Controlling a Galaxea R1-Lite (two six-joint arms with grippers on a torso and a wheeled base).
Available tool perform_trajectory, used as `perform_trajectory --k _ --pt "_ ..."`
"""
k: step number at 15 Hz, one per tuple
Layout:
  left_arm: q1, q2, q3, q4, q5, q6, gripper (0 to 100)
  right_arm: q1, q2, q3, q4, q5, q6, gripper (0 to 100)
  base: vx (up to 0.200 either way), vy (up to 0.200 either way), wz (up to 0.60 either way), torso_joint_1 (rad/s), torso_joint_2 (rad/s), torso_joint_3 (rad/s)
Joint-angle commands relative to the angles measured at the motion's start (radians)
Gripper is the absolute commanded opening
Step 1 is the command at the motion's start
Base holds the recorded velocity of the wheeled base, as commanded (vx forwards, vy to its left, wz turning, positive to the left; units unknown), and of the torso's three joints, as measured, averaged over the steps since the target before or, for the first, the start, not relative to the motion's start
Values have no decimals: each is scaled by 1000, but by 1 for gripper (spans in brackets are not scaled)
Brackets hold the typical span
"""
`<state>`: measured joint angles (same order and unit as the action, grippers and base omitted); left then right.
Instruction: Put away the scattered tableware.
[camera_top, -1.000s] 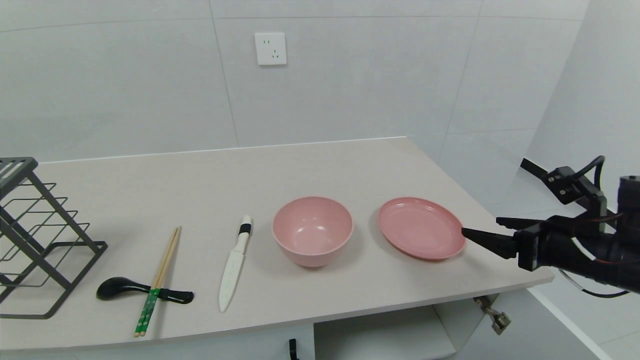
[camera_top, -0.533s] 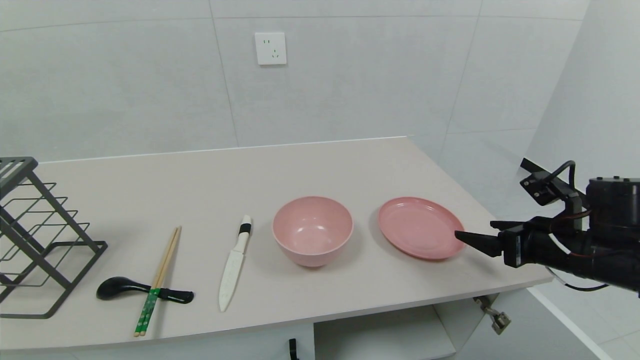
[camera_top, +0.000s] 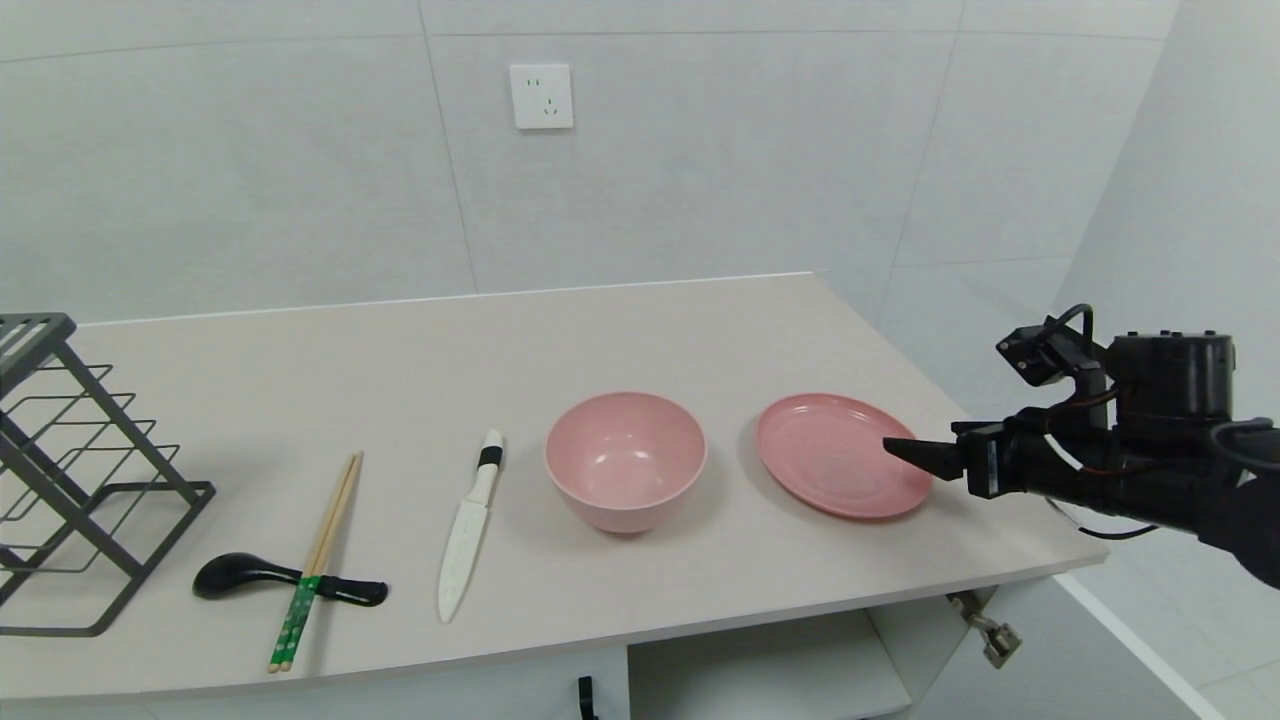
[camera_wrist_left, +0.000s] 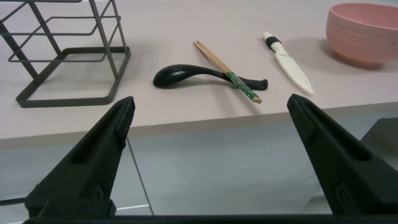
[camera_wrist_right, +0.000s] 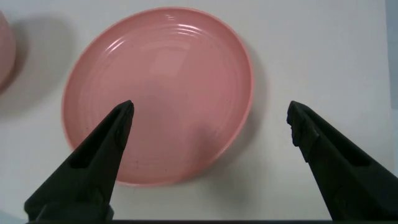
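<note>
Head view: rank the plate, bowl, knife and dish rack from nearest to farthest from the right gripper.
From the right gripper:
1. Pink plate, at its tips, counter's right end.
2. Pink bowl, mid-counter.
3. White knife, left of the bowl.
4. Dish rack, far left.

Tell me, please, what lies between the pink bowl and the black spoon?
In the head view, the white knife lies between the pink bowl and the black spoon; the chopsticks cross the spoon's handle.
</note>
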<state>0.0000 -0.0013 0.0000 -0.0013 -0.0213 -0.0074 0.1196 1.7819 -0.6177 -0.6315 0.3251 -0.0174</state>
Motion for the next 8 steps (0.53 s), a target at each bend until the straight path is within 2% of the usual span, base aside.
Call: perform_trajectory --k 1,4,5,8 --pt "0 1 0 0 0 0 100 2 53 -24 -1 2 -1 100 0 0 0 0 0 0" --pt "0 1 0 0 0 -2 100 2 109 -24 -79 3 2 100 0 0 0 0 0 0" --pt "0 1 0 0 0 -3 100 2 148 -27 -146 2 1 100 0 0 0 0 0 0" --pt "0 1 0 -2 0 -3 100 0 200 -36 -201 -6 1 100 0 0 0 0 0 0"
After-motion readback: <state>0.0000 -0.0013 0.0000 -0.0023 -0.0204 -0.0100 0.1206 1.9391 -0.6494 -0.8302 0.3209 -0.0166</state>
